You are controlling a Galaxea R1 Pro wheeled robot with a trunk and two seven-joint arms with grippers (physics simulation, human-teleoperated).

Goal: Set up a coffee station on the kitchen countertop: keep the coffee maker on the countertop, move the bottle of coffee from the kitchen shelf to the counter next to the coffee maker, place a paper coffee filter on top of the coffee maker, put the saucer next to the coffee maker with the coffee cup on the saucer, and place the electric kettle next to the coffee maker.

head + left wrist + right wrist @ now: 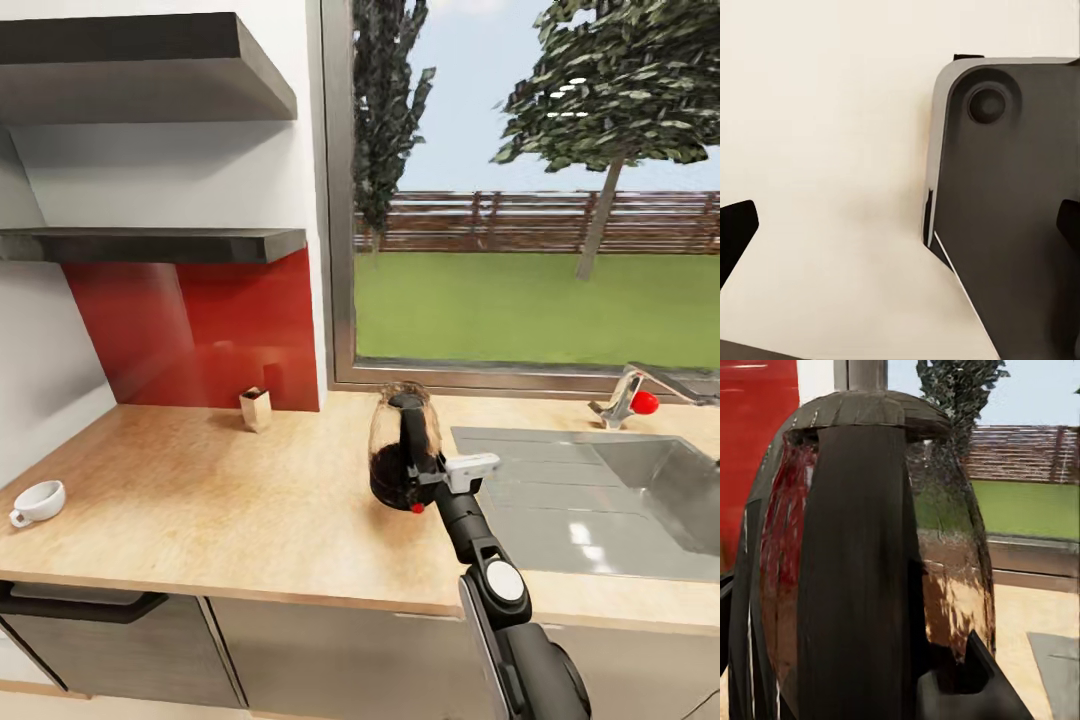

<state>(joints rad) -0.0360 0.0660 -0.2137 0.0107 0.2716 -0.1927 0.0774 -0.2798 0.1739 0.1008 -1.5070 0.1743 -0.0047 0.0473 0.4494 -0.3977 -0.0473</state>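
A: Head view?
B: The right pincer (428,478) grips the electric kettle (402,450) by its handle, upright on the desk (200,500) beside the sink (600,490); a coffee cup (38,502) sits far left.

A: Wrist views?
B: The left pincer (900,225) is spread open over a pale surface. The right one sees the kettle's handle (855,585) close up.

You face a pale wooden countertop (200,500) with grey cabinet fronts (110,650) below it. A glossy red backsplash (200,330) runs under two dark wall shelves (150,245) on a white wall. To your right, a steel sink (600,490) sits beneath a large window (540,200) showing lawn, trees and a wooden fence in daylight.
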